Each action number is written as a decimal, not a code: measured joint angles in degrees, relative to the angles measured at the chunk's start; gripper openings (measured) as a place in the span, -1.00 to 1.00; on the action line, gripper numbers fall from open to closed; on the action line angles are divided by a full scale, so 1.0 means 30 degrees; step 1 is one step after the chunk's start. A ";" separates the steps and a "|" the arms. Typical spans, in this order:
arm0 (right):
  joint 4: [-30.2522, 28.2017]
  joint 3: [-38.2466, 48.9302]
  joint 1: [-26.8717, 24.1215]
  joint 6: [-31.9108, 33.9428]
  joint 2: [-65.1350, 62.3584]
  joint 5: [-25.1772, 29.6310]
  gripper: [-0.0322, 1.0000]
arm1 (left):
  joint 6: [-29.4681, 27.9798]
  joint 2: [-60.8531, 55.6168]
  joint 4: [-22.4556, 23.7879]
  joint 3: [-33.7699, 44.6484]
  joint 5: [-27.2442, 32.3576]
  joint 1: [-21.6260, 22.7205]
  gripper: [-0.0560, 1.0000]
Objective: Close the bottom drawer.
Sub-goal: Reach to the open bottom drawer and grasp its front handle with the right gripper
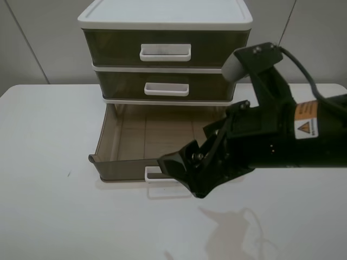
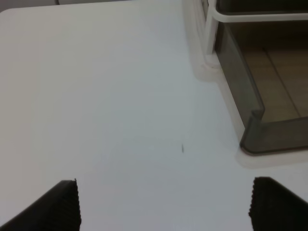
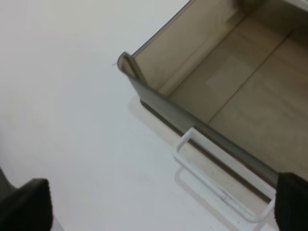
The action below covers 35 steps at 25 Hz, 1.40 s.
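Hovering above bottom drawer (image 1: 110, 138) (right hand (image 1: 181, 177))

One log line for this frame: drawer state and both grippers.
bottom drawer: open, empty | right gripper: open, above white handle | left gripper: open, over table | closing: not done

The bottom drawer (image 1: 154, 138), made of smoky brown translucent plastic, is pulled far out of the white-framed unit (image 1: 162, 19). It sits level and low over the white table (image 1: 49, 179). Its open top shows a floor with faint panel lines. A white rectangular loop handle (image 1: 153, 173) juts from its front wall, partly hidden.
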 joint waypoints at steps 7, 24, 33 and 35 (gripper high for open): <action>0.0867 0.3712 0.2266 0.0000 0.1335 -0.6676 0.46 | 0.0000 0.0000 0.0000 0.0000 0.0000 0.0000 0.47; 0.4061 0.3722 0.2333 -0.0401 0.8857 -1.6518 -0.90 | 0.0000 0.0000 0.0000 0.0000 0.0000 0.0000 0.47; 0.5134 0.1425 0.1766 0.0194 0.9160 -1.3994 -0.90 | 0.0000 0.0000 0.0000 0.0000 0.0000 0.0000 0.47; 0.5785 0.0326 0.1226 0.0779 0.9160 -1.1498 -0.90 | 0.0000 0.0000 0.0000 0.0000 0.0000 0.0000 0.47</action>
